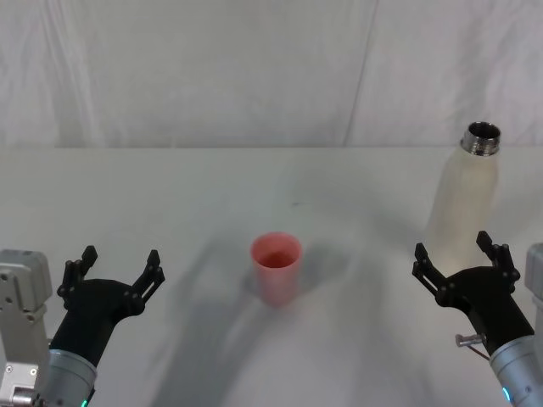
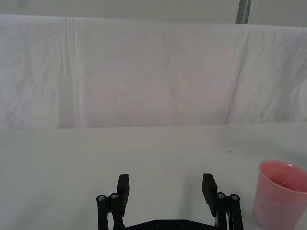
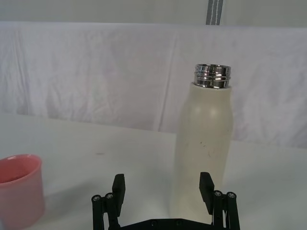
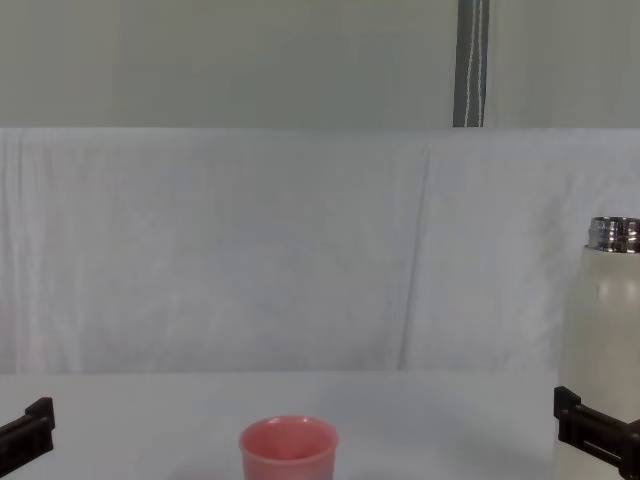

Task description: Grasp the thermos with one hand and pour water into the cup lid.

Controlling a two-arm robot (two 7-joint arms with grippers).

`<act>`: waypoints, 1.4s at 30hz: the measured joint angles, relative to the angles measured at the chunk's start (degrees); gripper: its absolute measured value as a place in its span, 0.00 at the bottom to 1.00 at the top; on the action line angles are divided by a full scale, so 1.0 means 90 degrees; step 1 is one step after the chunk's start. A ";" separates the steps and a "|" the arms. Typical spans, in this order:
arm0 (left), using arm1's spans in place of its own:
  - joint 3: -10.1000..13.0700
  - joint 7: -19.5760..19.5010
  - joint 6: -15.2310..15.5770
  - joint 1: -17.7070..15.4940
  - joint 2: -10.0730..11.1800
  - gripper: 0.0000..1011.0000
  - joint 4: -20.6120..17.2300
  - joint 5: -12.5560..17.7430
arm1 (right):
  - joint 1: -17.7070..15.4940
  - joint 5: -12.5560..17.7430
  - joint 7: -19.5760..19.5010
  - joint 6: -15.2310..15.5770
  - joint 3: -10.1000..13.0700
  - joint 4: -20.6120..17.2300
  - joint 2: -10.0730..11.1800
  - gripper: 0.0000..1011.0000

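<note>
Head view: the cream-white thermos (image 1: 465, 199) stands upright and uncapped on the white table (image 1: 212, 195), far to the robot's right, its silver threaded neck bare. Just in front of it hovers the right gripper (image 1: 458, 251), fingers spread wide and holding nothing. The pink cup lid (image 1: 276, 268) stands upright, mouth up, near the table's middle, well apart from the thermos. At lower left, the left gripper (image 1: 118, 268) hangs over bare table, its fingers likewise parted and empty, the cup lid off to its right. From the right wrist, the thermos (image 3: 204, 148) rises between and beyond that gripper's open fingers (image 3: 118, 188), not touching them. A white cloth backdrop (image 4: 250, 250) closes the scene.
</note>
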 joint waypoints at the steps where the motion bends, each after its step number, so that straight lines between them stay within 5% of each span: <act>1: 0.0000 0.0000 0.0000 0.0000 0.0000 0.99 0.0000 0.0000 | 0.0037 0.0013 0.0039 -0.0006 0.0036 0.0048 -0.0026 0.99; 19: 0.0000 0.0000 0.0000 0.0000 0.0000 0.99 0.0000 0.0000 | 0.0488 0.0258 0.0476 -0.0299 0.0508 0.0745 -0.0320 0.99; 42: 0.0000 0.0000 0.0000 0.0000 0.0000 0.99 0.0000 0.0000 | 0.1079 0.0469 0.0908 -0.0181 0.0705 0.1348 -0.0127 0.99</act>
